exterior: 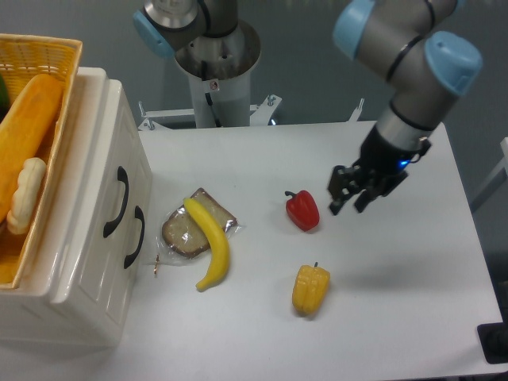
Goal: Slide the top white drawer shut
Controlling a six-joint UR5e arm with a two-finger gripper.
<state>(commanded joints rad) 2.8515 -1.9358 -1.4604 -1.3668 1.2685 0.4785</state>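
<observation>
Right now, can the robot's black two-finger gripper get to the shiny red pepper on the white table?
Probably yes. The black two-finger gripper hangs just right of the shiny red pepper, with only bare white table between them. Nothing blocks the way, and its fingers look spread apart and empty.

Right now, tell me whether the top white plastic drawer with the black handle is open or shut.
Shut, as far as the view shows: the glossy white drawer's front panel sits flush with the cabinet face, nothing protruding. The tool is away, near the red pepper.

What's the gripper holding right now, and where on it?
Nothing. The gripper hangs open over bare table to the right of the red pepper, with nothing between its fingers.
</observation>
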